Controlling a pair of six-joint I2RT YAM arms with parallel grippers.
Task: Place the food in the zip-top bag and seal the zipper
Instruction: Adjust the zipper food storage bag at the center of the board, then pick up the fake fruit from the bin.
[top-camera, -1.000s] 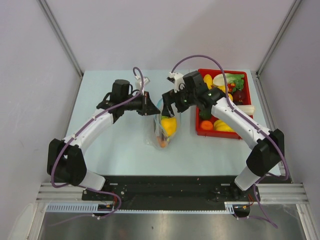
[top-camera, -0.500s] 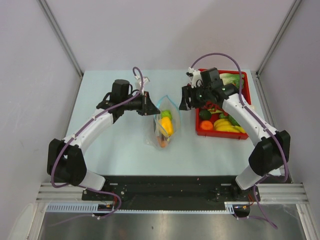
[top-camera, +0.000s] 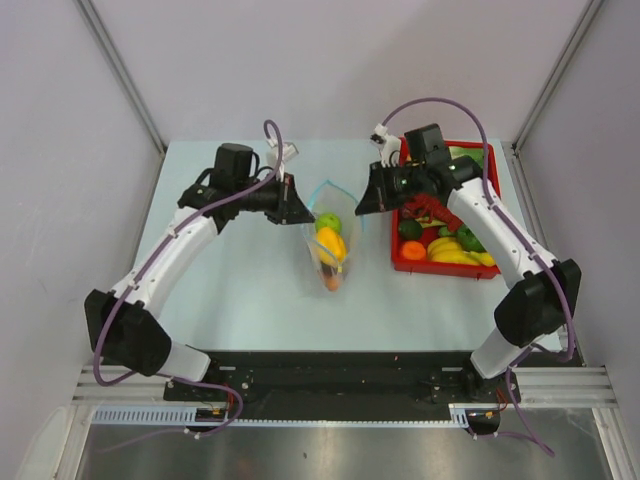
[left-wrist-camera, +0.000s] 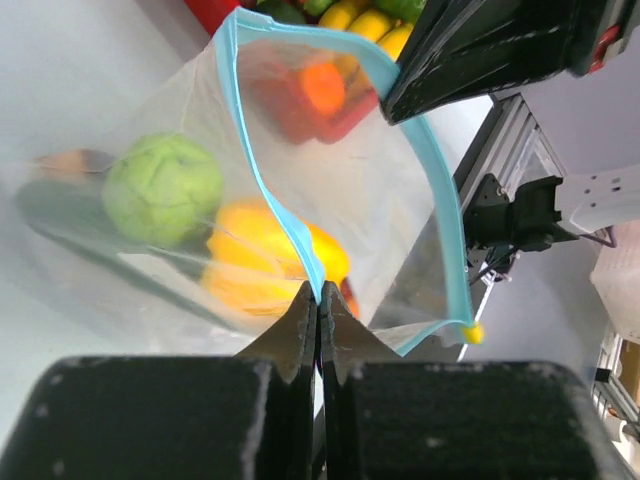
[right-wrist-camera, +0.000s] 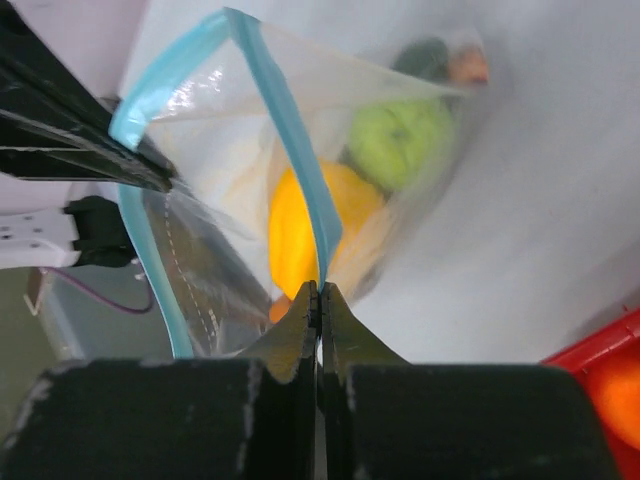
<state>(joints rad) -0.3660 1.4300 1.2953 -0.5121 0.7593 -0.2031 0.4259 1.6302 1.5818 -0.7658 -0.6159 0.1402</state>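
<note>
Left gripper (left-wrist-camera: 318, 305) and right gripper (right-wrist-camera: 318, 297) each clamp the thin light blue zipper (right-wrist-camera: 296, 150) of the clear, floppy zip-top bag (top-camera: 330, 270), its mouth open mid-table (top-camera: 230, 280). Glossy food (top-camera: 331, 245) lies inside. Plain grey walls (top-camera: 330, 70).

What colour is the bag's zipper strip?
The zipper is light blue, clearest in the left wrist view.

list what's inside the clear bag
Through the bag show a green round fruit, a yellow pepper, an orange carrot tip and a dark green piece. Anything beneath these is hidden by them and the blurry plastic.
</note>
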